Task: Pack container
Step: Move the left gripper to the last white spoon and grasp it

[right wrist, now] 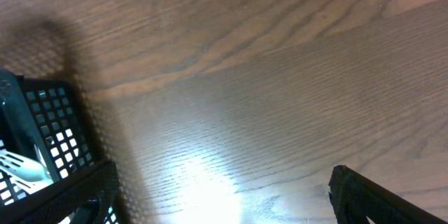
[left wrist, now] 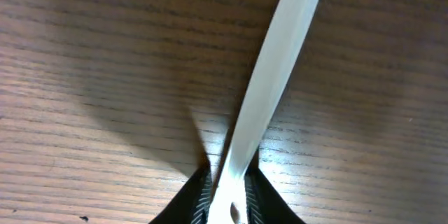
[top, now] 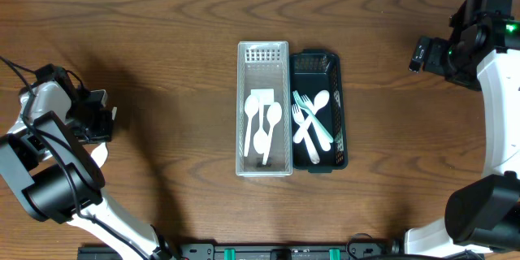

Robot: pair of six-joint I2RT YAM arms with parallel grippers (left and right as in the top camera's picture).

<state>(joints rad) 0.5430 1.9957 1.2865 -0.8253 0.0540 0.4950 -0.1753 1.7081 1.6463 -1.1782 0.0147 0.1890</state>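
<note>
A clear tray [top: 241, 89] in the middle of the table holds three white spoons [top: 262, 130]. A black basket [top: 339, 89] touching its right side holds white forks, a white spoon and a teal fork [top: 313, 122]. My left gripper [top: 104, 122] is at the far left, closing on the handle of a white plastic utensil [left wrist: 269, 84] just above the wood. The utensil's head shows in the overhead view. My right gripper [top: 421, 53] is open and empty at the far right, above bare wood [right wrist: 224, 196].
The black basket's corner [right wrist: 49, 112] shows at the left of the right wrist view, with a white utensil inside. Brown wooden table [top: 162, 49] lies around the containers. The arm bases stand at the front left and front right.
</note>
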